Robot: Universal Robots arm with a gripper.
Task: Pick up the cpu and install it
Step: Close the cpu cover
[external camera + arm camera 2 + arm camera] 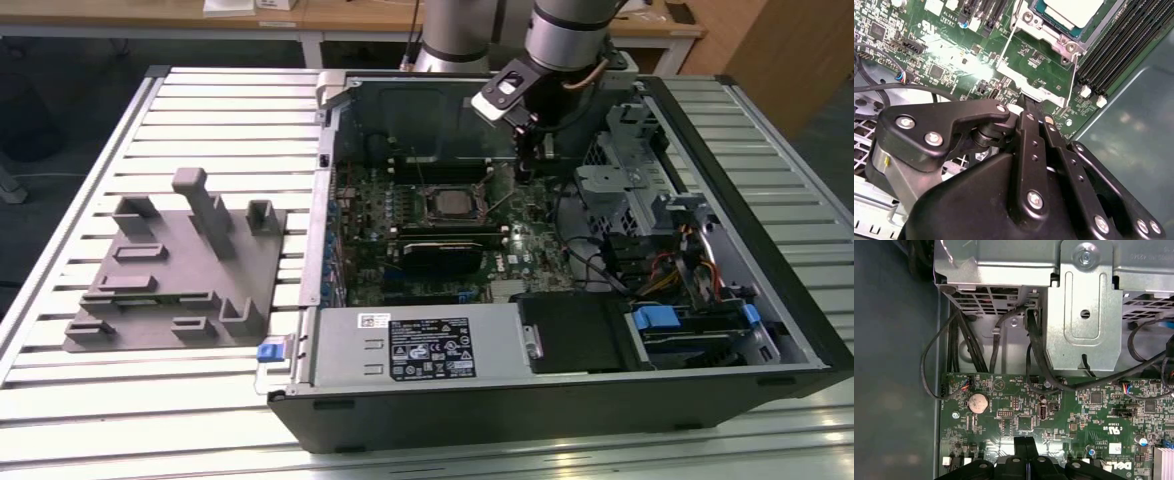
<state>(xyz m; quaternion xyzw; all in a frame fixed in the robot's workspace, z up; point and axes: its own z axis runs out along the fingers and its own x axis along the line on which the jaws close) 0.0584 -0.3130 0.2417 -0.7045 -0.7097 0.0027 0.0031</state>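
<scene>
Exterior view: one arm reaches down into one open computer case (534, 425) on a slatted table (160, 420), and one grey fixture (174, 265) lies well off to the exterior view's left of the gripper (530, 175).

The gripper's two fingers are pressed flat together with nothing between them; this is plain in both wrist views, where the black fingertips (1022, 442) meet over the green motherboard (1084, 405).

There is one cpu (451, 205). It lies on the board, close to the gripper tip toward the exterior view's left. In the second wrist view the cpu (1074, 10) sits just beyond the gripper (1024, 100). It is a thin square with a pale silver top, lying flat inside one silver metal frame (1026, 17). The fingertips end at that frame's near edge; whether they touch it cannot be told.

One round coin battery (978, 402) sits on the board near the fingers in the first wrist view.
</scene>
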